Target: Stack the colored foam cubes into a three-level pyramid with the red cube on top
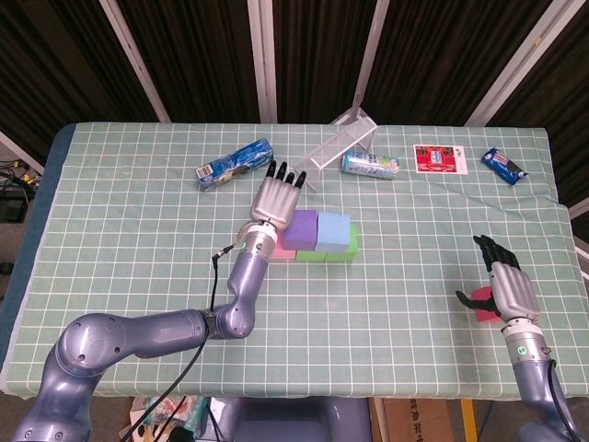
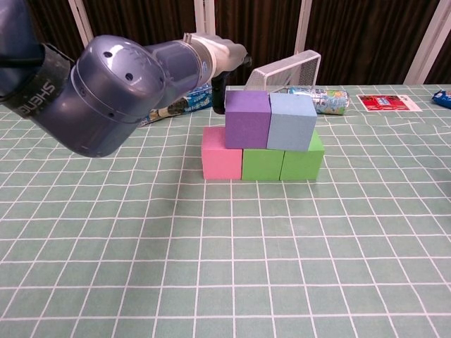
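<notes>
Three cubes form the bottom row: a pink cube (image 2: 221, 153) and two green cubes (image 2: 262, 163) (image 2: 303, 163). On top sit a purple cube (image 1: 299, 228) (image 2: 247, 120) and a light blue cube (image 1: 333, 228) (image 2: 290, 121), side by side and touching. My left hand (image 1: 274, 198) (image 2: 211, 56) is flat with fingers straight, resting against the purple cube's left side. Near the table's right front edge, my right hand (image 1: 509, 287) hovers open over the red cube (image 1: 479, 304), which is mostly hidden behind it.
At the back lie a blue snack packet (image 1: 235, 163), a tilted wire rack (image 1: 336, 147), a can (image 1: 370, 165), a red card (image 1: 440, 157) and a blue sachet (image 1: 504, 165). My left forearm (image 1: 241, 285) stretches to the left of the stack.
</notes>
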Tool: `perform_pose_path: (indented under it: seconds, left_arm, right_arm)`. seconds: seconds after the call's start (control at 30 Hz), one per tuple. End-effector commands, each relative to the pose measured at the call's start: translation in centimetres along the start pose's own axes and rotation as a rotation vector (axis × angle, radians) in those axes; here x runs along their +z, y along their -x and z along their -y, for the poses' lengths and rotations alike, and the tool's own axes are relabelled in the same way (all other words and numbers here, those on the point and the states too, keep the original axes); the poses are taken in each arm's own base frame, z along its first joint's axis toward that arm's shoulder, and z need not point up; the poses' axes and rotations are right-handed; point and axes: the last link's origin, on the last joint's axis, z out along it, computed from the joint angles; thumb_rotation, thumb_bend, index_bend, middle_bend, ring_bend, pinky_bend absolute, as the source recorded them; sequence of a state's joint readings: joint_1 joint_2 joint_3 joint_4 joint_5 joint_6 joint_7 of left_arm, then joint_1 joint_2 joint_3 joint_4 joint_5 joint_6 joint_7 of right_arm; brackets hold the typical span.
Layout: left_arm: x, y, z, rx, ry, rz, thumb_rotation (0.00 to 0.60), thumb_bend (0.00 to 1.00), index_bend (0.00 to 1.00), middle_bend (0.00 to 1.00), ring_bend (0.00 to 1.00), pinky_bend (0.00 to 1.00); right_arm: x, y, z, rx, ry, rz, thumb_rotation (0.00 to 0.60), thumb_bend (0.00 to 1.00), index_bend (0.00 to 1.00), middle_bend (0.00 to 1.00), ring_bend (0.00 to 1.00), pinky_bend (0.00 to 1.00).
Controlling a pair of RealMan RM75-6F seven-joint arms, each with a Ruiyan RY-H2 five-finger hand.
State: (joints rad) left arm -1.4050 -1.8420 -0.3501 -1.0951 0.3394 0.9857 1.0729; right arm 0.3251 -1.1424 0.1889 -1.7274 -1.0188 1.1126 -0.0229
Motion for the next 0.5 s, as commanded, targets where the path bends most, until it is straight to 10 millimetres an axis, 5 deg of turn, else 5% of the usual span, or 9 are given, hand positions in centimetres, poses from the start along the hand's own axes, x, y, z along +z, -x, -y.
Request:
perform_pose_path:
  seconds: [0.03,0.5]
  left_arm:
    - [0.01,-0.03,-0.02,-0.001,0.000,-0.002,0.600,0.32,0.00,0.17,0.03,0.03]
    - [-0.20,0.20,0.62,0.002,-0.010,0.008,0.600,0.32,0.00,0.17,0.03,0.03]
  right_arm:
    - [0.00,0.00,0.01,0.000,-0.001,0.000,0.600,0.26,0.00,0.00,0.00,0.00]
    - [0.03,0.02,0.00,-0.003,0.001,0.001,0.600,0.26,0.00,0.00,0.00,0.00]
